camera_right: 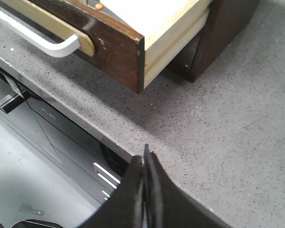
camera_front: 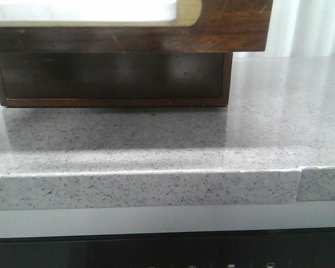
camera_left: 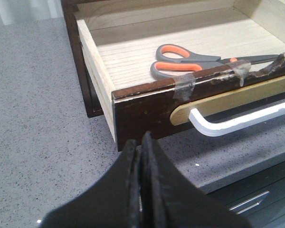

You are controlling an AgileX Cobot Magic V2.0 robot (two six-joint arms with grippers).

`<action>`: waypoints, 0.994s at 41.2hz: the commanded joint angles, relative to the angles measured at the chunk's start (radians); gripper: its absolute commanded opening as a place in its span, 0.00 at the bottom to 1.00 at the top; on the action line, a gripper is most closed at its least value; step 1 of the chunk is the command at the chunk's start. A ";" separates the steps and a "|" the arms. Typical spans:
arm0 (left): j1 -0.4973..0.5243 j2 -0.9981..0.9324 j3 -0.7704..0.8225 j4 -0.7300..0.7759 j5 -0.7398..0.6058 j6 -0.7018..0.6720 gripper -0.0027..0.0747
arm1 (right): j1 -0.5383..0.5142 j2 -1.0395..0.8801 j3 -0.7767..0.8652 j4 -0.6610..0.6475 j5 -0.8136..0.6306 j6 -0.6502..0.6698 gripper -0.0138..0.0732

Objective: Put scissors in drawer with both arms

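Observation:
The scissors (camera_left: 190, 61), with dark grey handles and orange-lined loops, lie flat inside the pulled-out drawer (camera_left: 147, 107), near its front wall. The drawer front shows its white handle (camera_left: 237, 124) on a tan strip. In the front view the drawer (camera_front: 229, 28) sticks out at the top, over the cabinet's lower recess. In the right wrist view the drawer's other front corner (camera_right: 118, 47) shows. My left gripper (camera_left: 140, 142) is shut and empty, just in front of the drawer's left corner. My right gripper (camera_right: 146, 159) is shut and empty, above the counter edge, off the drawer's right corner.
The dark wood cabinet (camera_front: 114, 81) stands on the grey speckled counter (camera_front: 156, 139). The counter's front edge (camera_front: 145, 190) drops to grey and black panels below (camera_right: 47, 128). A seam (camera_front: 299, 181) cuts the edge at right.

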 commanded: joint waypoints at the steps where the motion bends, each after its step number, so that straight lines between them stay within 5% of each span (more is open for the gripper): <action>1: -0.008 0.012 -0.024 -0.003 -0.069 -0.012 0.01 | -0.006 0.003 -0.022 -0.012 -0.064 0.002 0.08; 14: 0.088 -0.066 0.069 0.075 -0.127 -0.002 0.01 | -0.006 0.003 -0.022 -0.012 -0.063 0.002 0.08; 29: 0.274 -0.335 0.531 0.078 -0.581 -0.002 0.01 | -0.006 0.003 -0.022 -0.012 -0.063 0.002 0.08; 41: 0.353 -0.444 0.794 0.016 -0.794 -0.002 0.01 | -0.006 0.003 -0.022 -0.012 -0.063 0.002 0.08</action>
